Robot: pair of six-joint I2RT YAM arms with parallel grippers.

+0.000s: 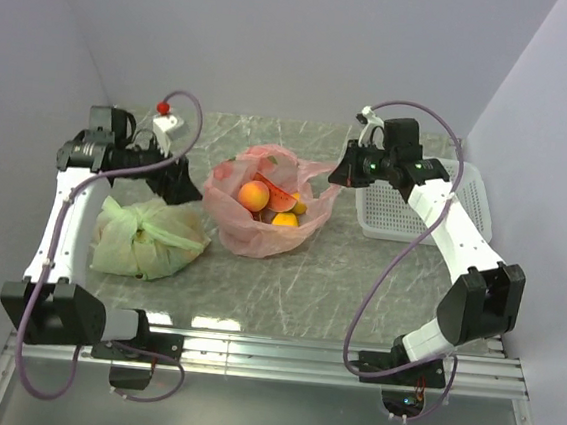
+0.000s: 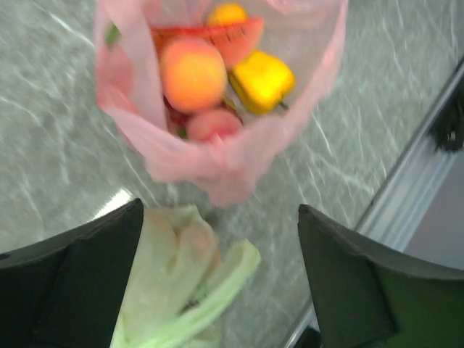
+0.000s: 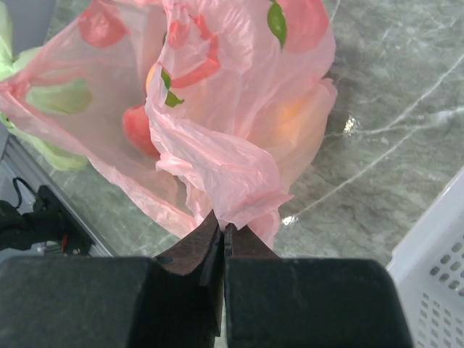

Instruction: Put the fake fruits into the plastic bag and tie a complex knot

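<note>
Top external view, entry for this moment.

**Item:** thin salmon-pink translucent plastic bag (image 1: 247, 231), standing open-mouthed at mid-table.

**Contents:** small plastic fake fruits (image 1: 269, 201), namely a round orange-peach piece (image 2: 192, 72), a blocky yellow piece (image 2: 261, 80) and a dark red slice (image 2: 232, 40). All lie inside the bag, and I see none loose on the table.

**Knot:** none tied yet, as far as I can judge.

**Right gripper** (image 3: 223, 230): jaws pressed together on a twisted tail of pink film at the bag's 3 o'clock rim.

**Left gripper** (image 1: 188, 185): jaws spread wide, holding nothing, just off the bag's 9 o'clock side.

**Governing relation:** the bag's mouth stretches along the 9-to-3 line, and the right gripper pins one end. The free rim lies at 3 o'clock from the left gripper, which is the nearer arm. The likely next move is for that gripper to close on the free rim.

**Neighbours:**
- Pale green crumpled plastic bag (image 1: 145, 239), at 7 o'clock of the pink bag.
- White perforated plastic basket (image 1: 475, 201), at 3 o'clock, beyond the right gripper.
</note>
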